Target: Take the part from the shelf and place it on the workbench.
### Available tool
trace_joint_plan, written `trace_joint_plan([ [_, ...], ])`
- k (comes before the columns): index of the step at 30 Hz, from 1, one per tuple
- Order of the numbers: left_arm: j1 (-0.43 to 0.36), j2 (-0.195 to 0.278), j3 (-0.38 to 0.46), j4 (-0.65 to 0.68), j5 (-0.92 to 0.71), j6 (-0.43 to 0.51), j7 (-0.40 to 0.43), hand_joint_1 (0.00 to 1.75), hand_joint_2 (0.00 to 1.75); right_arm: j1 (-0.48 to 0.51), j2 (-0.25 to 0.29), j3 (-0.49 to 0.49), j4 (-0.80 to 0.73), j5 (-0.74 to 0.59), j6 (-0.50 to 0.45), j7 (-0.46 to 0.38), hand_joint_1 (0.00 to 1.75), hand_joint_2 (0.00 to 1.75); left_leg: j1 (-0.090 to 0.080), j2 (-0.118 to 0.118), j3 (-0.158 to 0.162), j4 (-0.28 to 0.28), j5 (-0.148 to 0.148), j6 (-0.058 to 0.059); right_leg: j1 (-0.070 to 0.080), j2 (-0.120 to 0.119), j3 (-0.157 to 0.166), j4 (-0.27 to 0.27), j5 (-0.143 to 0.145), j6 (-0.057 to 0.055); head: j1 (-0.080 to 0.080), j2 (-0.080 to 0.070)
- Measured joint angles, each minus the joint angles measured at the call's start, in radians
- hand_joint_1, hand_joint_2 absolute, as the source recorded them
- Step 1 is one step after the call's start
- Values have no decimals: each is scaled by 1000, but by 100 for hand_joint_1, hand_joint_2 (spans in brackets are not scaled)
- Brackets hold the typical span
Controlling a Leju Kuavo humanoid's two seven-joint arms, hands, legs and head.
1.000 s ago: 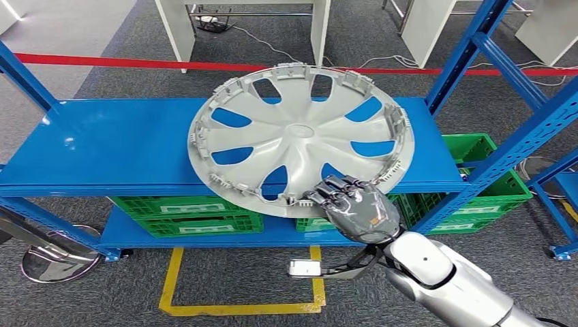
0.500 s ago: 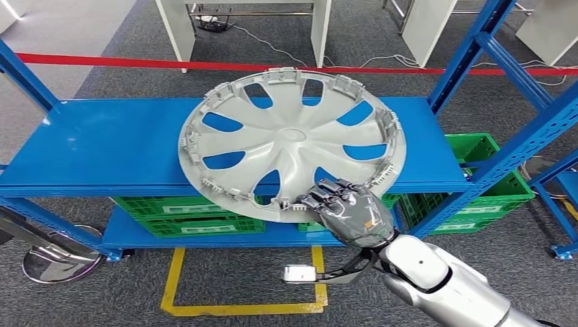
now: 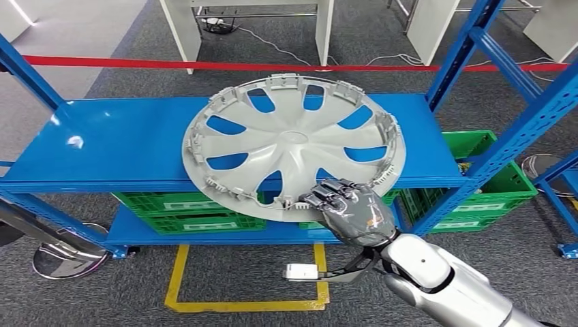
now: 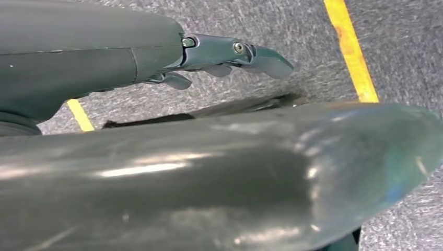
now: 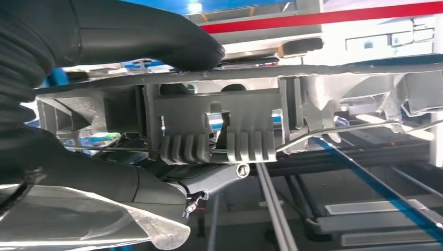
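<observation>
A large grey plastic wheel cover (image 3: pixel 294 144) with several spoke openings lies tilted, inner side up, over the blue shelf board (image 3: pixel 116 143); its near edge hangs past the shelf's front. My right hand (image 3: pixel 347 208) grips that near rim from below and in front. In the right wrist view the thumb lies along one side of the wheel cover's rim (image 5: pixel 219 130) and the fingers (image 5: pixel 94 180) along the other, over a ribbed clip. My left hand (image 4: pixel 219 55) hangs by my side above the grey carpet, its fingers apart with nothing in them.
Blue shelf uprights (image 3: pixel 508 146) stand at the right and far left. Green crates (image 3: pixel 184 211) sit on the lower shelf. A red tape line (image 3: pixel 136 63) and white table legs (image 3: pixel 180 30) lie beyond the shelf. Yellow floor tape (image 3: pixel 238 303) marks the carpet below.
The wheel cover has slid a little left and toward me across the shelf with my right hand still gripping its rim. The whole view has shifted slightly.
</observation>
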Motion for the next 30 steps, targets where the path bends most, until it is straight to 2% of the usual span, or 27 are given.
trace_joint_plan([
  [1,0,0,0,0,1,0,0,0,0,0,0,0,0,-2,2,0,175,175,2,0,-5,8,-11,-7,-1,-2,-5,-2,7,-9,-1,0],
  [2,1,1,0,0,0,0,0,0,0,-1,0,0,0,-4,4,0,175,175,3,0,-15,31,-37,-14,-3,-4,-11,-4,14,-18,-2,0],
  [3,1,1,0,0,0,0,0,0,0,-1,0,0,0,-6,6,-1,175,175,6,1,-31,75,-76,-20,-4,-7,-18,-5,21,-24,-3,0],
  [5,0,1,0,0,0,0,1,0,0,-1,0,0,0,-10,10,-1,175,175,11,2,-69,204,-160,-30,-3,-10,-36,-4,34,-29,-5,0],
  [6,-1,1,0,0,1,0,2,0,0,0,0,0,0,-12,12,-1,175,175,13,2,-77,254,-183,-33,-2,-12,-46,-3,40,-29,-5,0],
  [7,-1,1,0,0,1,0,3,0,0,0,0,0,0,-15,15,-1,175,175,14,2,-70,272,-186,-35,-2,-13,-56,-2,47,-29,-5,0],
  [8,-1,1,0,0,2,0,4,0,0,0,0,0,0,-18,17,-1,175,175,16,2,-44,249,-171,-36,-2,-14,-65,-1,53,-27,-5,0],
  [9,-1,1,0,0,3,0,6,0,0,0,0,0,0,-22,20,-1,175,175,17,3,0,190,-146,-36,-2,-14,-73,1,59,-24,-5,0],
  [11,-1,2,0,0,6,0,11,0,0,0,0,0,-1,-31,30,1,175,175,16,2,94,45,-114,-30,-2,-14,-84,3,71,-15,-4,0],
  [12,-1,2,0,0,6,0,15,0,0,-1,0,0,-2,-34,36,3,175,175,15,2,122,-2,-108,-24,-1,-14,-87,4,77,-9,-4,0],
  [13,0,2,1,0,4,0,21,0,0,-1,0,0,-3,-37,43,6,175,175,12,1,131,-23,-109,-18,0,-13,-90,3,84,-3,-4,0],
  [15,3,2,2,0,-1,0,34,0,0,0,0,-1,-6,-39,56,12,175,175,8,0,122,-27,-98,-3,-1,-12,-92,0,97,12,-4,0],
  [16,4,2,2,-1,-4,0,39,0,0,0,-1,-1,-7,-42,61,15,175,175,8,2,117,-29,-90,6,-2,-10,-98,3,92,18,-4,0],
  [17,5,2,3,-1,-8,0,43,0,0,-1,-1,-1,-9,-44,65,17,175,175,9,4,110,-32,-81,15,-2,-8,-108,19,72,22,-2,0],
  [18,5,1,4,-1,-11,0,47,0,0,-1,-2,-2,-9,-47,68,19,175,175,10,6,100,-34,-70,23,-1,-5,-124,56,34,24,-2,0],
  [20,7,1,9,-1,-16,0,54,0,0,-1,-3,-3,-10,-50,73,23,175,175,8,7,76,-33,-51,33,1,-3,-161,174,-61,24,0,0],
  [21,8,0,12,-1,-20,0,59,0,0,-1,-4,-3,-10,-52,76,24,175,175,6,7,63,-32,-41,35,2,-2,-172,233,-92,23,1,0],
  [22,9,0,14,-1,-25,0,64,0,0,0,-4,-4,-11,-55,81,25,175,175,4,7,49,-31,-31,36,3,-2,-171,266,-101,22,1,0],
  [23,10,0,17,-1,-32,0,69,0,0,1,-5,-5,-12,-57,85,26,175,175,1,7,35,-30,-21,36,4,-2,-154,270,-90,19,1,0],
  [24,12,-1,18,-1,-38,0,74,0,0,2,-6,-6,-14,-60,88,27,175,175,-1,6,23,-29,-12,35,5,-2,-119,235,-65,14,1,0],
  [25,14,-1,19,-1,-45,0,78,0,0,3,-7,-8,-16,-62,90,28,175,175,-3,6,13,-28,-3,34,8,-2,-68,171,-39,7,1,0],
  [27,18,-3,22,-2,-57,0,85,0,0,3,-9,-17,-24,-64,92,31,175,175,-8,5,-4,-25,13,27,13,-3,34,26,-24,-4,1,0],
  [28,20,-4,25,-2,-63,0,88,0,0,2,-9,-21,-28,-64,94,31,175,175,-9,5,-9,-24,22,23,16,-2,61,-19,-27,-7,1,0],
  [29,21,-5,27,-2,-69,0,91,0,0,2,-10,-25,-32,-62,97,32,175,175,-9,6,-13,-25,31,17,19,-2,71,-40,-31,-9,1,0],
  [30,23,-5,29,-2,-74,0,94,0,0,2,-11,-27,-34,-60,99,32,175,175,-7,6,-15,-26,41,11,18,-1,63,-43,-25,-11,2,0],
])
